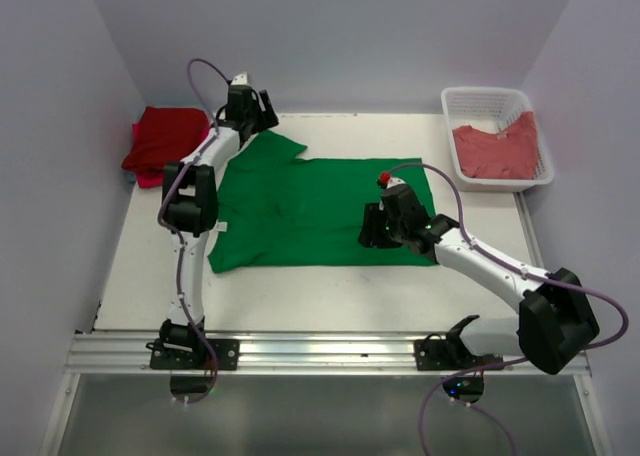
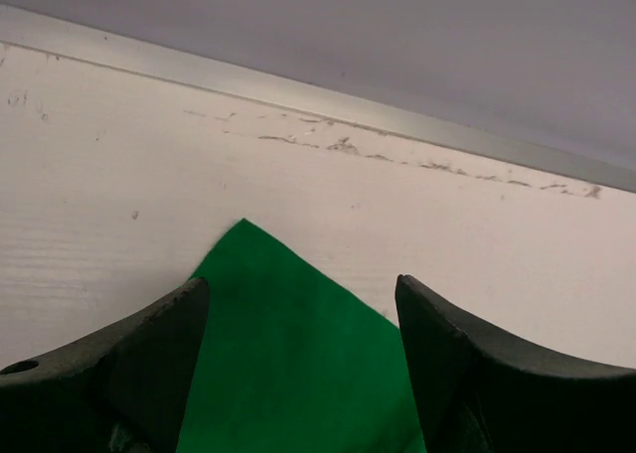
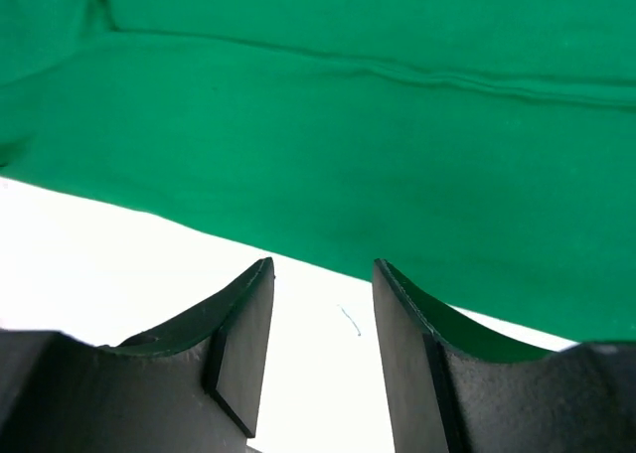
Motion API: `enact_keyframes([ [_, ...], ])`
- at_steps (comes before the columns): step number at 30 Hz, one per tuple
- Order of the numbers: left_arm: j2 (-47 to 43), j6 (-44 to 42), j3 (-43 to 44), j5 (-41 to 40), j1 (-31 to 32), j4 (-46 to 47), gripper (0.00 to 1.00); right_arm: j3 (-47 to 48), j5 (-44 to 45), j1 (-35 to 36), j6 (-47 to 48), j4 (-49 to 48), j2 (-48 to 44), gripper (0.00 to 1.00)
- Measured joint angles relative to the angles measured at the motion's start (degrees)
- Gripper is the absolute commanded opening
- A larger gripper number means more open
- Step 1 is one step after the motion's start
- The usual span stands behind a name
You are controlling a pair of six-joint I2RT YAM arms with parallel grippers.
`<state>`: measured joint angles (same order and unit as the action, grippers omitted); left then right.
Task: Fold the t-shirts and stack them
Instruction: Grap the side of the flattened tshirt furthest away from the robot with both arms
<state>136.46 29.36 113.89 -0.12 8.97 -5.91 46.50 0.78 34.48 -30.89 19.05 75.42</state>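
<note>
Trouble would most likely start at the cloth edges, we judge, because both hands sit so close to them. The green t-shirt [image 1: 320, 211] lies spread across the middle of the bench [image 1: 330, 286]. Its far-left sleeve corner lies flat between the jaws of the left hand [image 2: 298, 304], which stand wide apart and pinch nothing. If that hand pulls away low, or shuts early, it could drag the corner and rumple the sleeve. The right hand [image 3: 320, 274] hovers at the shirt's near right hem, jaws moderately parted with only bare bench between them and nothing held. A forward slide from there might push the hem into a ridge rather than catch it cleanly. The shirt's near-left corner looks skewed in the overhead view (its edge runs off-square), so a fold made now could come out crooked and sit badly on the red t-shirts [image 1: 165, 141] piled in the far-left corner. A salmon-red t-shirt [image 1: 497, 148] waits in the white lattice basket [image 1: 480, 98] at the far right, well apart.
</note>
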Motion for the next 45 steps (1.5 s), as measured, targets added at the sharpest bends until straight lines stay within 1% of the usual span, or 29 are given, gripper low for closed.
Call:
enact_keyframes([
  [4,5.7,-2.2,5.4,-0.7,-0.2,-4.3,0.78,0.0,0.0,0.0,0.1,0.8,-3.2,0.52],
  [7,6.6,-3.7,5.6,-1.1,-0.2,-4.4,0.78,0.0,0.0,0.0,0.3,0.9,-4.7,0.53],
  [11,6.7,-5.3,5.7,-1.6,-0.2,-1.9,0.78,0.0,0.2,0.0,0.5,1.6,-5.8,0.52],
  [14,8.9,-6.2,9.2,-1.6,-0.2,-1.4,0.77,-0.1,0.2,0.0,0.5,2.5,-6.1,0.5],
  [17,11.4,-6.4,11.9,-1.3,-0.2,-0.8,0.73,-0.1,0.9,0.0,0.5,3.5,-6.4,0.47],
  [25,13.3,-5.8,10.8,-0.7,-0.2,-0.1,0.67,-0.1,2.8,0.0,0.4,5.7,-7.7,0.44],
  [28,13.0,-5.7,9.7,-0.9,-0.3,0.9,0.53,-0.1,3.1,0.0,0.4,6.0,-7.8,0.41],
  [29,12.9,-5.6,9.4,-1.0,-0.3,1.1,0.4,-0.1,3.2,0.0,0.3,6.0,-7.8,0.41],
  [31,12.6,-5.0,8.7,-1.3,-0.3,1.1,0.23,-0.1,3.5,0.0,0.3,6.3,-7.8,0.37],
  [32,12.5,-4.9,8.2,-1.4,-0.3,1.2,0.09,-0.1,3.8,0.0,0.2,6.3,-7.8,0.36],
  [33,12.3,-4.4,7.7,-1.5,-0.3,1.4,0.03,-0.1,4.0,0.0,0.2,6.4,-7.8,0.35],
  [34,11.9,-4.4,6.9,-1.6,-0.4,1.5,0.0,-0.1,4.3,0.0,0.1,6.5,-7.8,0.31],
  [36,11.3,-4.4,5.7,-1.7,-0.4,2.0,0.0,-0.1,4.8,0.0,-0.1,6.7,-7.8,0.27],
  [38,10.3,-4.4,4.2,-1.8,-0.4,2.3,0.0,-0.1,6.1,0.0,-0.3,7.0,-7.8,0.21],
  [42,7.6,-4.5,-0.1,-1.9,-0.4,3.0,0.0,-0.1,9.6,0.0,-1.0,7.2,-7.8,0.14],
  [44,6.2,-4.7,-2.3,-1.9,-0.4,3.5,0.0,0.2,11.5,0.0,-1.2,7.3,-7.5,0.07],
  [45,5.3,-4.8,-3.6,-1.9,-0.4,3.7,0.0,0.6,13.0,0.0,-1.4,7.4,-7.1,0.06],
])
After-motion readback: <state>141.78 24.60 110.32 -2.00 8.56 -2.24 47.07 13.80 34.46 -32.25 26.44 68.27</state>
